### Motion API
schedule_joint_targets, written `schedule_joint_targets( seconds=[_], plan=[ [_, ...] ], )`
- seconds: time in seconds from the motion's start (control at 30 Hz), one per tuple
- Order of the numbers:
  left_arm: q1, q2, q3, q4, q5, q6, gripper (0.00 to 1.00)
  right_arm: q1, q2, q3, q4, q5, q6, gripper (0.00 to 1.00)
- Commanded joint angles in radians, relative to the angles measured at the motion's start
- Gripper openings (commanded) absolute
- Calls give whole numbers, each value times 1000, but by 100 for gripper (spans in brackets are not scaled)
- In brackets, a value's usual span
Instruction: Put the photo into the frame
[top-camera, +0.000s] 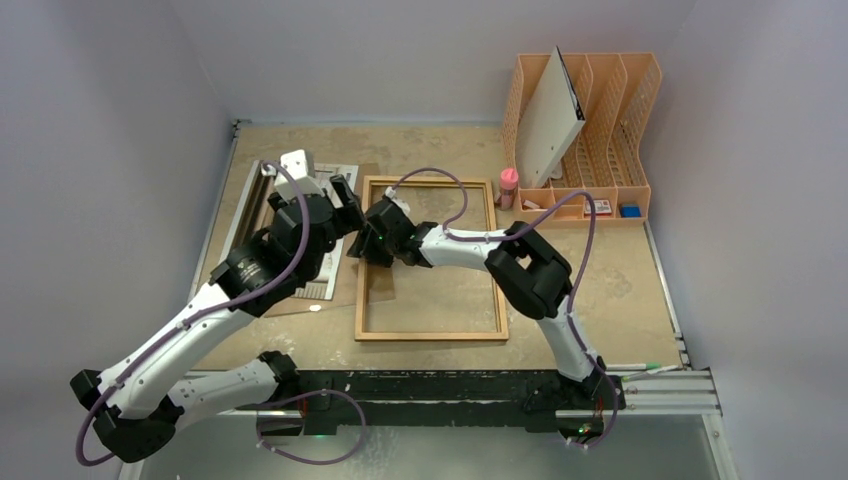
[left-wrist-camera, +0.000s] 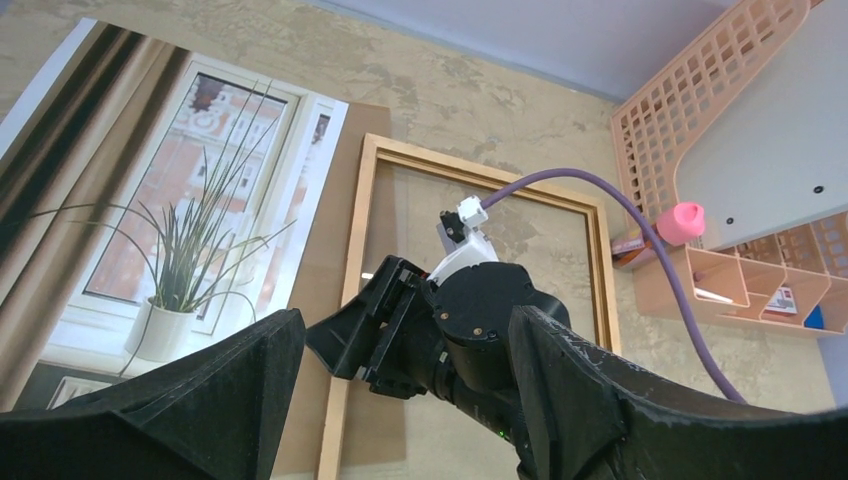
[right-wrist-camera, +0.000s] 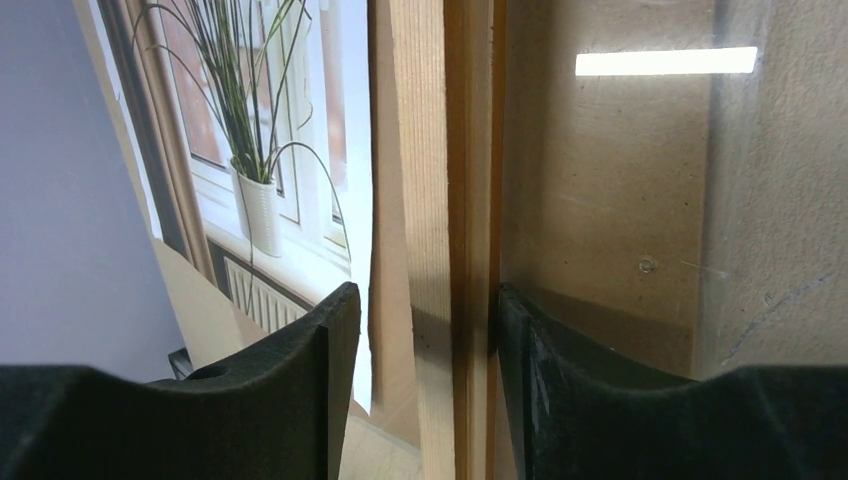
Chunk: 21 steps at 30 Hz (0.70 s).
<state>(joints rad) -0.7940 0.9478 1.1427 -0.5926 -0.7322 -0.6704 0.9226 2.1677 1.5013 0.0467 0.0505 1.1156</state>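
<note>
Between the right jaws — parted, slightly slack — lies the frame (right-wrist-camera: 425, 200) rail; left jaws gape empty over the photo (left-wrist-camera: 190, 200).

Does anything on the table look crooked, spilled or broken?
Nothing spilled or broken. The light wooden rectangular picture frame lies with its left rail over an edge of the plain brown backing board, visible through the pane, and the pale paper plant print sits askew on that board.

No legible text, label or number anywhere.
</note>
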Motion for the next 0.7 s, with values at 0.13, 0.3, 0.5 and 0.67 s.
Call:
schedule_joint_targets(
  seconds=[0.13,0.3,0.5,0.67],
  plan=[
    [7,58,-11,16,-20,-27,79,-4,-142,-19,-42,45,-37,54],
    [49,130,-12,30,30,-29,80,-6,-208,-63,-44,114,-72,56],
    [122,216,-46,57,98,-60,80,-51,-233,-116,-74,111,-78,59],
    [206,259,-141,104,193,-124,81,-122,-251,-177,-61,53,-83,60]
  ],
)
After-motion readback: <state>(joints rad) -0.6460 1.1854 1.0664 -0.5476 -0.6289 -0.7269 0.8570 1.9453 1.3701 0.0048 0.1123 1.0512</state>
